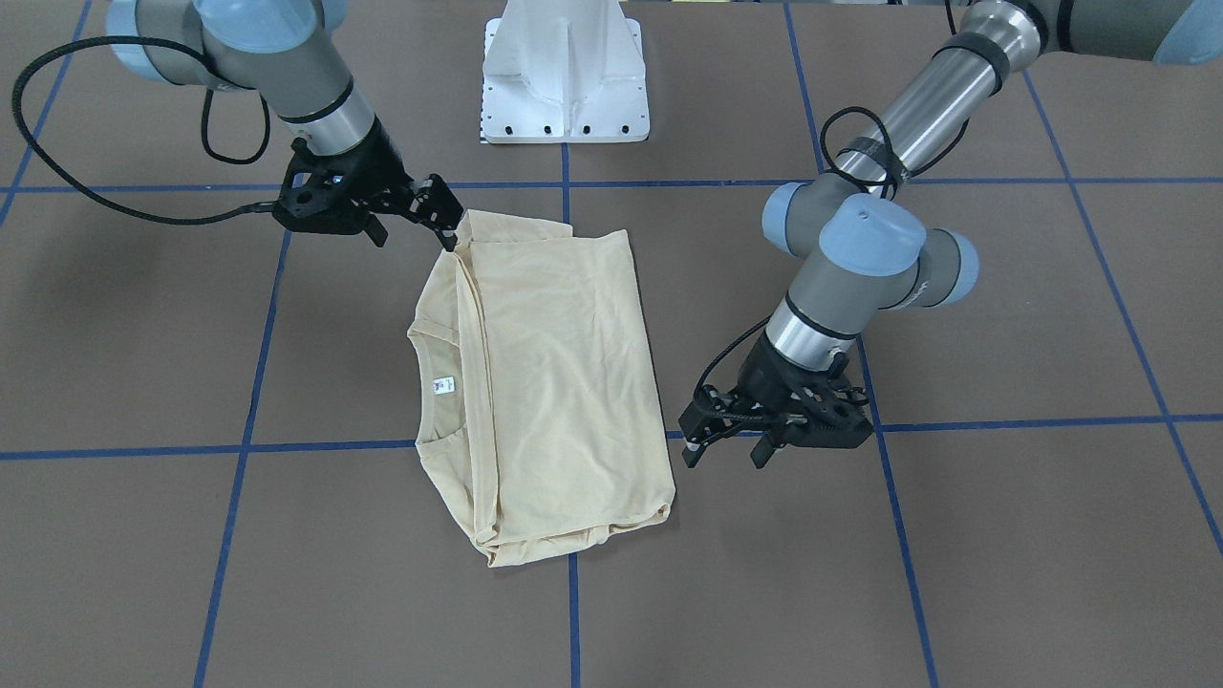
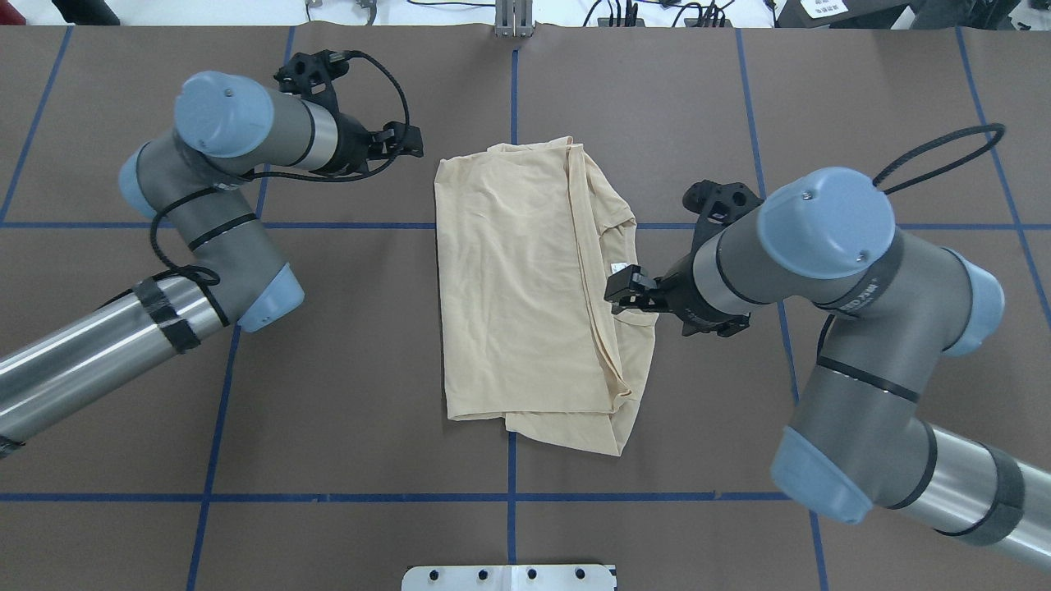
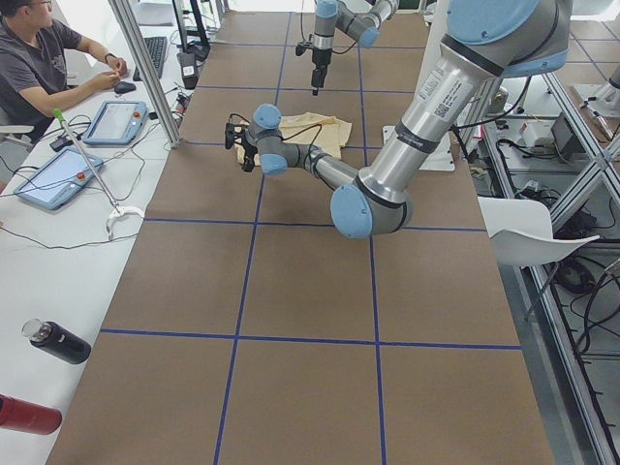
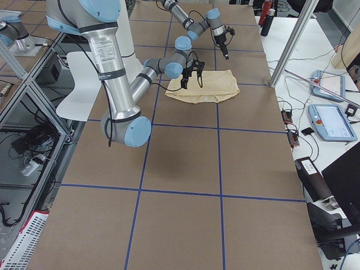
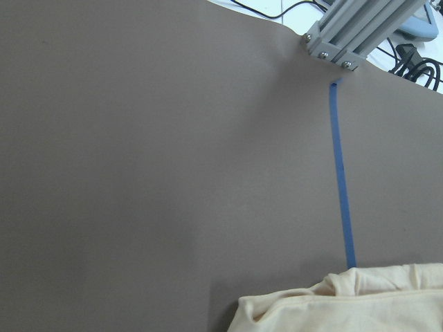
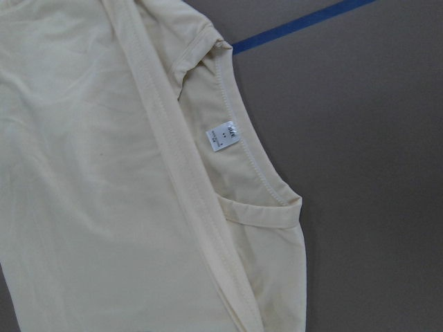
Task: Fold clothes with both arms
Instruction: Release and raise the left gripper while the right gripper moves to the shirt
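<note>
The brown surface [image 2: 328,369] with its blue tape [image 2: 509,497] grid only has one job on it. The left arm [image 2: 222,246] curls round toward the far side, and the right arm [image 2: 854,328] is hunched in over the middle.

The shirt [image 2: 509,295] lies flat pretty much dead centre as a tidy-ish oblong. The lower half looks folded up so the hem [image 6: 173,173] runs alongside the neckline [image 6: 256,166], print not showing. The neck opening faces the robot's right.

The left tool [image 1: 726,449] has its jaws spread wide with nothing in them. It hangs just off the shirt's left edge toward the far end, clear of the cloth.

The right tool [image 2: 617,295] sits over the neckline side. Its prongs look apart and I don't see any cloth pinched. From the front camera one tip seems to brush a corner though, so I can't swear it isn't touching. Its wrist view looks straight down on the little white neck tag [image 6: 223,135], which says hovering to me.

My read is that we're between folds, with the first folding done and the last halving not yet. The next move needs both tools to drop onto the two corners of one short end and pinch every layer. Then they lift together and carry it across evenly so the stack doesn't slide.
</note>
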`<state>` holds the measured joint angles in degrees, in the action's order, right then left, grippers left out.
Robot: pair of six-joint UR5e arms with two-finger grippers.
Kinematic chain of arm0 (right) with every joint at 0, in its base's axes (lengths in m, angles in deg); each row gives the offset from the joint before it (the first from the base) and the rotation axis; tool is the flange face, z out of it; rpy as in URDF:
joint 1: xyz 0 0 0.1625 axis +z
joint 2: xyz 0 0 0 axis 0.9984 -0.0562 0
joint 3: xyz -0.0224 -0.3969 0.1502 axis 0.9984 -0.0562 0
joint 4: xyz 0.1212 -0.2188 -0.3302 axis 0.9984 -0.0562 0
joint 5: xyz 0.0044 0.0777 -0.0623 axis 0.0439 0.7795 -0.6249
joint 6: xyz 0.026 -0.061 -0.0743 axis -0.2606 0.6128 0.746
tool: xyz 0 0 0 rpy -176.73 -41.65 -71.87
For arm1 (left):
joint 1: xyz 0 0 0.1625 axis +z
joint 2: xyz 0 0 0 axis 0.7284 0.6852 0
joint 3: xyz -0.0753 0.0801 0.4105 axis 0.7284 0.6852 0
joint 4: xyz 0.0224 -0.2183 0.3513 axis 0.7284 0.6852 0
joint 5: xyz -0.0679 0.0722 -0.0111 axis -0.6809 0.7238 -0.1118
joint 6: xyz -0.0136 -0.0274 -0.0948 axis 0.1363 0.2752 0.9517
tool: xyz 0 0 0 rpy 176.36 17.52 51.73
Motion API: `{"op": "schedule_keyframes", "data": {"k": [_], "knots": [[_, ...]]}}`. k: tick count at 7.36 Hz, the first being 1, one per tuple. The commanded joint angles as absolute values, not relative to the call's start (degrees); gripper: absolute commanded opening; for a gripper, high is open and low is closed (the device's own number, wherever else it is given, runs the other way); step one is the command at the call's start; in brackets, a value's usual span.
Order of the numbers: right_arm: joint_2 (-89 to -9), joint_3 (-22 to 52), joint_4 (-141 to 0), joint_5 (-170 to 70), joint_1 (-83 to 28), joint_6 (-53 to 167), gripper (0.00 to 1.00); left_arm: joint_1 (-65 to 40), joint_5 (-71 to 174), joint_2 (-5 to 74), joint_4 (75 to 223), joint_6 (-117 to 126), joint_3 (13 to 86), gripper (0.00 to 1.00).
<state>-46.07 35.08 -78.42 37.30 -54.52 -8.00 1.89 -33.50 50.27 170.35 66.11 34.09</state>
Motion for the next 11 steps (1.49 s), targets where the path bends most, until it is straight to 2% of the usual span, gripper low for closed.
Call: {"op": "schedule_keyframes", "data": {"k": [1, 3, 6, 11], "knots": [[-41.8, 32.9, -84.9, 30.6, -59.2, 4.9, 1.0, 1.0, -34.7, 42.3, 163.4, 62.6, 45.6, 0.99], [-41.9, 29.4, -84.8, 26.6, -62.6, 12.4, 1.0, 1.0, -34.7, 37.0, 156.4, 58.3, 55.4, 1.0], [-42.1, 25.7, -84.6, 26.8, -63.0, 18.1, 1.0, 1.1, -34.7, 37.1, 156.4, 58.4, 55.5, 1.0], [-42.5, 24.5, -85.1, 27.3, -63.6, 18.2, 1.0, 1.3, -34.7, 37.8, 156.4, 59.2, 55.1, 1.0]]}}
